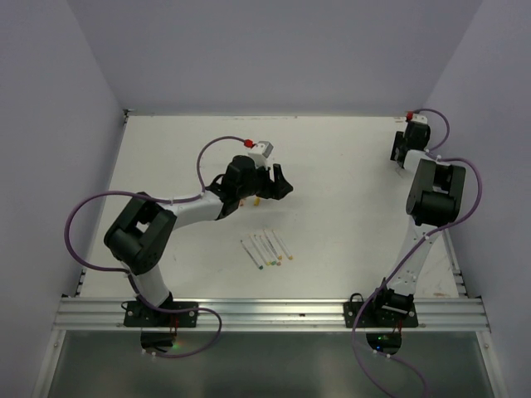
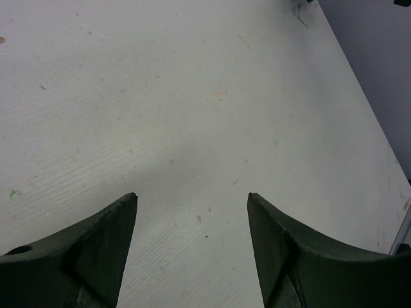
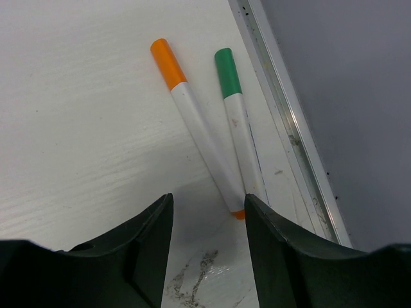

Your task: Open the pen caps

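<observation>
Several thin white pens [image 1: 267, 248] with tiny coloured ends lie side by side in the middle of the table. My left gripper [image 1: 279, 182] is open and empty, hovering just behind them; its wrist view shows only bare table between the fingertips [image 2: 130, 200]. A small yellow piece [image 1: 257, 200] lies beside it. My right gripper [image 1: 401, 154] is open and empty at the far right corner. In front of it lie two more pens, one with an orange cap [image 3: 168, 63] and one with a green cap [image 3: 227, 72]. The orange pen's near end sits beside the right fingertip [image 3: 253, 205].
A metal rail [image 3: 289, 109] runs along the table's right edge, close to the green-capped pen, with the purple wall behind it. Red plugs with purple cables sit on both wrists [image 1: 248, 143] [image 1: 411, 115]. An aluminium rail [image 1: 265, 313] carries the arm bases at the near edge.
</observation>
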Robot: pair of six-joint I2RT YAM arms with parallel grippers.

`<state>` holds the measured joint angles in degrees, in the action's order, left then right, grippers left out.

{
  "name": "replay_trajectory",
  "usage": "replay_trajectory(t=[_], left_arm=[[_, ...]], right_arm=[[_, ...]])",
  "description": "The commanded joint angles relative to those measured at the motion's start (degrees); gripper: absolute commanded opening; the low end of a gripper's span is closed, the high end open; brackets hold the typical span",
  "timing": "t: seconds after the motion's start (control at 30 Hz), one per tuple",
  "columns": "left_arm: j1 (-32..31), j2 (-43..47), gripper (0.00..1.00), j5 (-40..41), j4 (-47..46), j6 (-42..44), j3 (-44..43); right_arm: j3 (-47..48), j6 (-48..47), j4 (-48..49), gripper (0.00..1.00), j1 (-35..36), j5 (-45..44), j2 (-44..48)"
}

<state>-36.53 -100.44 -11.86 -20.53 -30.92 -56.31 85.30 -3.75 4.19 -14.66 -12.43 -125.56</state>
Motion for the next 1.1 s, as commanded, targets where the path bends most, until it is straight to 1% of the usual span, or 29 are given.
replay_trajectory(t=[0.0, 0.23, 0.4, 0.5, 0.6, 0.77, 1.0, 1.07], left_arm=[[0.3, -0.1, 0.72, -1.1, -3.9, -0.7, 0.9], [0.4, -0.2, 0.73, -1.2, -3.9, -0.7, 0.8], [0.8, 0.2, 0.73, -1.1, -3.7, -0.6, 1.0], [0.9, 0.2, 0.73, -1.3, -3.7, -0.7, 1.0], [1.0, 0.7, 0.73, -1.5, -3.8, -0.8, 1.1], [1.1, 2.0, 0.73, -0.9, -3.7, -0.5, 1.7], [1.6, 1.9, 0.73, -1.9, -4.2, -1.1, 1.9], [1.6, 1.8, 0.73, -2.3, -4.7, -1.3, 1.9]], right_arm=[[2.9, -1.1, 0.1, 0.52, -0.3, -0.1, -0.8], [3.0, -2.1, -0.5, 0.51, -0.2, 0.0, -1.7], [2.4, -2.9, -0.7, 0.45, -0.3, 1.2, -1.7], [2.2, -3.3, -1.4, 0.38, -0.3, 1.6, -1.4], [1.4, -4.0, -1.7, 0.36, -0.3, 1.8, -1.2], [1.0, -4.2, -2.8, 0.28, -0.3, 2.8, -0.8], [1.0, -4.9, -4.0, 0.27, -0.2, 4.3, -0.7], [0.8, -5.0, -4.0, 0.25, -0.2, 4.4, -0.7]])
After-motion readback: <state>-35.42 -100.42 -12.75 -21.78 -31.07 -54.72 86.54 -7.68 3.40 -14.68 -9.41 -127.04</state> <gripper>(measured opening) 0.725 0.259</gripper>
